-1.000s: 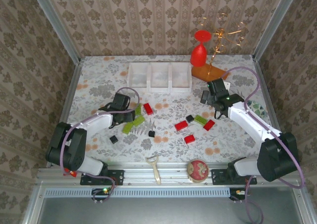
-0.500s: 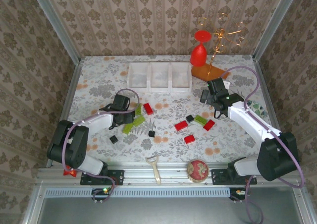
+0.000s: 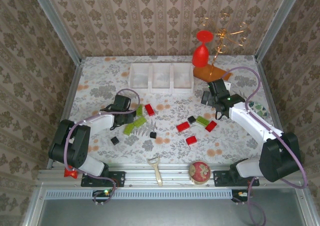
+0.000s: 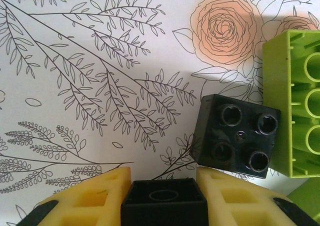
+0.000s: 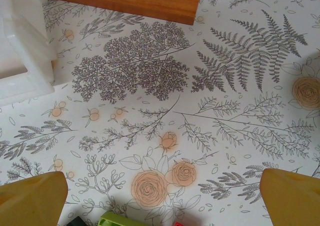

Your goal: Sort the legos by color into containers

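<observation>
The containers (image 3: 161, 77), three white bins joined in a row, stand at 12 o'clock on the bench (image 3: 100, 86). All visible legos (image 3: 183, 127), red, green and black, but the one in the left gripper, lie loose on the bench at 6 o'clock of the bins. The left gripper (image 4: 162, 183) is clamped on a black brick (image 4: 164, 202). A second black brick (image 4: 235, 136) lies at 1 o'clock of it, just beside a green brick (image 4: 295, 103). The right gripper (image 5: 162, 196) stands wide open above the bench, with a bin corner (image 5: 20, 46) at its 10 o'clock.
</observation>
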You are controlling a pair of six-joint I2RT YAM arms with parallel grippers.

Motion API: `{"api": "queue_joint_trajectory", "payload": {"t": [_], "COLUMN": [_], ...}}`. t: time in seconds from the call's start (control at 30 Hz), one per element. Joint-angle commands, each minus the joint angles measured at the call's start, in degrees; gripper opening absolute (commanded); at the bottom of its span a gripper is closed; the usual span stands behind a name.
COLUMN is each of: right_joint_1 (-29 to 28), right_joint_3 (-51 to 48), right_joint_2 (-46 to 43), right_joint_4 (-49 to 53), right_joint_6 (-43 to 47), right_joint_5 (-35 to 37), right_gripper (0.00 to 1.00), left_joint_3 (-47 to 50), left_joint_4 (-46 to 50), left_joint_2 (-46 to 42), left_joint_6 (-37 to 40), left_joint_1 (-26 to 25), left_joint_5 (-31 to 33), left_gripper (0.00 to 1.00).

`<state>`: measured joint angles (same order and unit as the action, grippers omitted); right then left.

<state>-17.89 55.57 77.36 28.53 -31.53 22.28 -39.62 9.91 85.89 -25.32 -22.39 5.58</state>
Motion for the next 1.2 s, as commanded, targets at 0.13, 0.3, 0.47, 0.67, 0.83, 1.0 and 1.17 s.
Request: {"api": "queue_joint_trajectory", "payload": {"t": [0.13,0.3,0.47,0.67,0.83,1.0,1.17], "right_joint_1": [-0.74,-1.22,-1.75,-2.67,-3.12,-3.46,-4.21], "right_joint_3": [0.95,1.12,1.45,1.18,0.52,0.50,0.33], "right_joint_2": [-0.15,0.03,0.51,0.26,-0.27,-0.69,-0.94], "right_joint_4": [0.65,0.36,0.46,1.21,1.87,1.90,3.49], "right_joint_6": [-0.55,-0.77,-1.24,-1.58,-2.09,-2.49,-2.72], "right_joint_5": [0.72,0.78,0.80,1.30,1.50,1.36,1.17], "right_gripper": [1.00,1.00,1.00,1.00,1.00,1.00,1.00], "left_joint_3": [-1.28,-4.08,-9.97,-19.84,-28.82,-35.62,-40.23], "left_joint_4": [4.08,4.61,2.10,-0.67,-1.38,-1.05,-0.48], "left_joint_2": [-6.40,-8.38,-4.96,2.65,10.04,16.77,21.50], "left_joint_6": [0.00,1.35,3.14,7.59,10.50,11.35,11.96], "left_joint_1": [0.40,0.07,-0.50,-1.34,-1.04,-0.46,-0.21], "left_joint_5": [2.27,3.19,2.88,2.28,1.83,1.52,1.87], "left_gripper": [0.16,0.16,0.15,0.14,0.13,0.13,0.13]}}
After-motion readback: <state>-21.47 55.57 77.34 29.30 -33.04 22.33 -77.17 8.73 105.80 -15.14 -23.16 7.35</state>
